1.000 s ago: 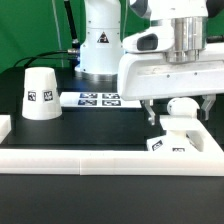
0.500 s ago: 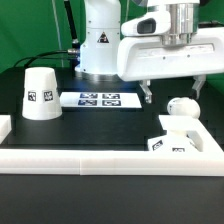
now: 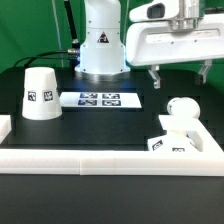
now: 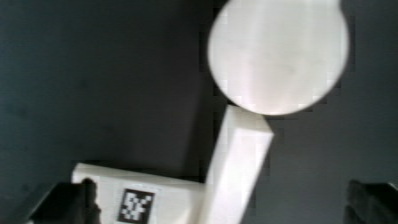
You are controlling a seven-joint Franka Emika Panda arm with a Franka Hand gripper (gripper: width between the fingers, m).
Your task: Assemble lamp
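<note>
The white round bulb lies on the table at the exterior view's right, against the white rail. The cone shade stands alone at the exterior view's left, a tag on its side. My gripper hangs open and empty above the bulb, clear of it. In the wrist view the bulb, the rail and the tagged base lie below, with the dark fingertips at either side of the picture's edge.
The marker board lies flat between the shade and the robot's white pedestal. Long white border rails run along the front and the right side. The table top is black.
The gripper has moved up and away from around the bulb, open. The bulb stays lying on the table. The shade has not moved.
</note>
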